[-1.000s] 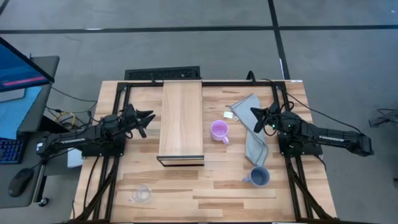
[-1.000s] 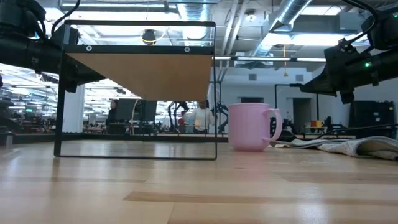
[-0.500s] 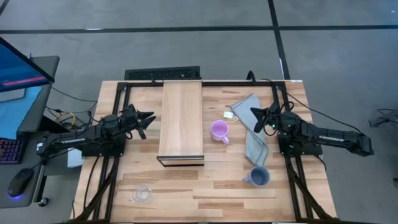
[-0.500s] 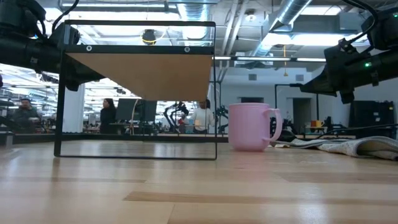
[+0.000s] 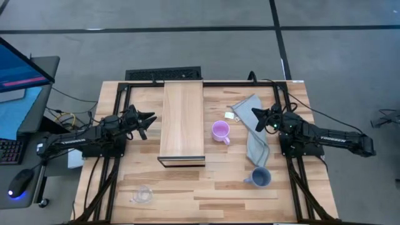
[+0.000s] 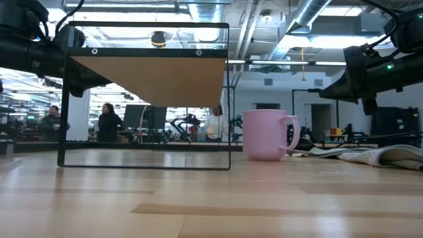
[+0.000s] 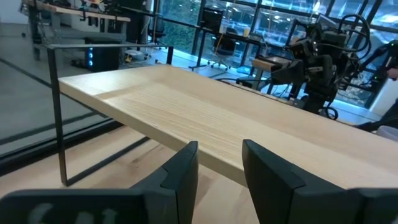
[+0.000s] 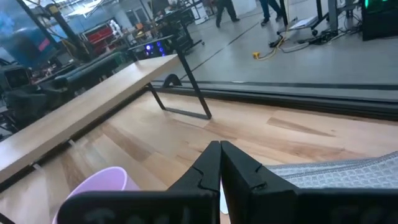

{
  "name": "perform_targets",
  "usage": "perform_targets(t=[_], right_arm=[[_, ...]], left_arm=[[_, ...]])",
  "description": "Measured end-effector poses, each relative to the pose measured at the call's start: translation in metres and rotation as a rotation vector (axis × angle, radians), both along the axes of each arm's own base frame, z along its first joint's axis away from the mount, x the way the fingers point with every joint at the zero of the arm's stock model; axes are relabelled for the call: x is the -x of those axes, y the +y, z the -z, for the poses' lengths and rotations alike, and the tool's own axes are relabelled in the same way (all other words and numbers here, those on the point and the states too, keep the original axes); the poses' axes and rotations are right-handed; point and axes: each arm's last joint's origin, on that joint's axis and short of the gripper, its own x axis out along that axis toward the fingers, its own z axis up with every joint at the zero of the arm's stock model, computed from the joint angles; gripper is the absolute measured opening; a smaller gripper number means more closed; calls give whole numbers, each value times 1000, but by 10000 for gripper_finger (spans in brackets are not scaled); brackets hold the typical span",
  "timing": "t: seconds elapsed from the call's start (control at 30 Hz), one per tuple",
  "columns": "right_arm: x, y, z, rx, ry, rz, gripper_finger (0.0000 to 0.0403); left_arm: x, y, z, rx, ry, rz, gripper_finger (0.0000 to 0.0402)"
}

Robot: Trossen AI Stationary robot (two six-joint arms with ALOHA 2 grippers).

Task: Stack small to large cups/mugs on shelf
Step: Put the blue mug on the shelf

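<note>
grey concrete floor all round, crossed by dark seam lines. left of the table a desk with a blue-lit monitor, a keyboard and a mouse. beyond the table, an open workshop: exposed silver ducts overhead, bright ceiling lights, glass partitions, two people standing far off.
</note>
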Motion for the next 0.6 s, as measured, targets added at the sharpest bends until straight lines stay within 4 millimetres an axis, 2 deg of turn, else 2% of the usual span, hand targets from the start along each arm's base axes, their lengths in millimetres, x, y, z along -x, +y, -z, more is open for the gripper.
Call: perform_targets(t=[0.23,0.6], right_arm=[[0,0,0,3,3,-1,33],[0,0,0,-9,-6,3,33]], left_arm=[[0,0,0,67,-32,-2,116],[0,0,0,71,-32,-2,116]])
